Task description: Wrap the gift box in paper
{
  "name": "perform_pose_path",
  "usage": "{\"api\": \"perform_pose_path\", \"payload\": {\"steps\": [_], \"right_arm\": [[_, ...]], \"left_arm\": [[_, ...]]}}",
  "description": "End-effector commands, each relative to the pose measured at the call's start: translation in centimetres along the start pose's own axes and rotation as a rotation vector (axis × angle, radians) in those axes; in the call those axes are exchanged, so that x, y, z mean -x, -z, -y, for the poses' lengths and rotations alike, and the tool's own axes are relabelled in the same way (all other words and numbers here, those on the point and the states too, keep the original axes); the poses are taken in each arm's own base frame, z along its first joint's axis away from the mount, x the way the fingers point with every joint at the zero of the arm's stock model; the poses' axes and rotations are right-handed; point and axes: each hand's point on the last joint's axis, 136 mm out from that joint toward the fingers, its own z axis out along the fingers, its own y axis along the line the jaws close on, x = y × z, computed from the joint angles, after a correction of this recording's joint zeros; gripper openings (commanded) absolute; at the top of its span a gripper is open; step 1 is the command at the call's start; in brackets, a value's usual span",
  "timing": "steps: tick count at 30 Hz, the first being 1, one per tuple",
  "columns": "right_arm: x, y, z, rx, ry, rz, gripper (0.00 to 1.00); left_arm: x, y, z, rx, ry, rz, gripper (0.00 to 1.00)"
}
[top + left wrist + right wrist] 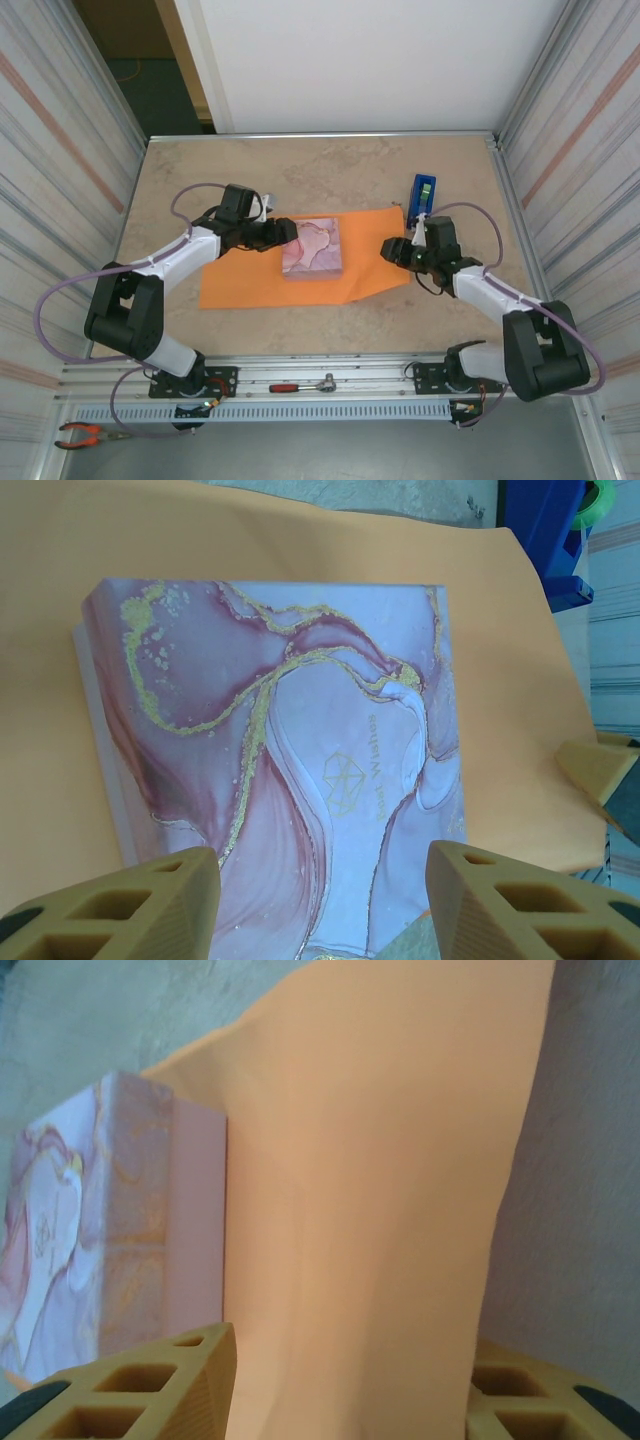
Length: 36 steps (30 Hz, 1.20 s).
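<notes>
beige table (300,165), orange paper (240,285), tape dispenser (423,200)

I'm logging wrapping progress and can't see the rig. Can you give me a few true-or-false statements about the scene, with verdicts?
1. The gift box lies on the orange paper. True.
2. The paper is folded over the box's top. False: the marbled top is uncovered.
3. The right gripper has open jaws either side of the paper's right edge. True.
4. The blue tape dispenser stands on the paper. False: it stands on the tabletop beyond the paper's far right corner.
5. The left gripper is shut on the box. False: its jaws are open above the box's left side.
</notes>
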Motion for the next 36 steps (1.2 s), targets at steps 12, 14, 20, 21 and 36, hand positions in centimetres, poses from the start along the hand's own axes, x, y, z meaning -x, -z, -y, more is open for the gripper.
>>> {"api": "perform_pose_path", "payload": {"steps": [12, 14, 20, 21, 36], "right_arm": [[-1.9, 1.5, -6.8, 0.021, 0.147, -0.07, 0.02], [-2.2, 1.2, -8.5, 0.042, 0.183, -0.085, 0.02], [-3.6, -0.2, -12.8, 0.105, 0.283, -0.147, 0.04], [-3.8, -0.4, -13.3, 0.112, 0.297, -0.154, 0.04], [-5.7, -2.3, -15.5, 0.143, 0.339, -0.2, 0.04]], "left_arm": [[0.9, 1.5, 2.6, -0.062, -0.042, 0.025, 0.57], [1.2, 1.7, 3.2, -0.07, -0.048, 0.033, 0.57], [2.0, 1.7, 5.4, -0.092, -0.067, 0.048, 0.59], [2.1, 1.5, 5.8, -0.096, -0.072, 0.048, 0.59], [3.0, -0.9, 9.0, -0.089, -0.12, 0.037, 0.64]]}}
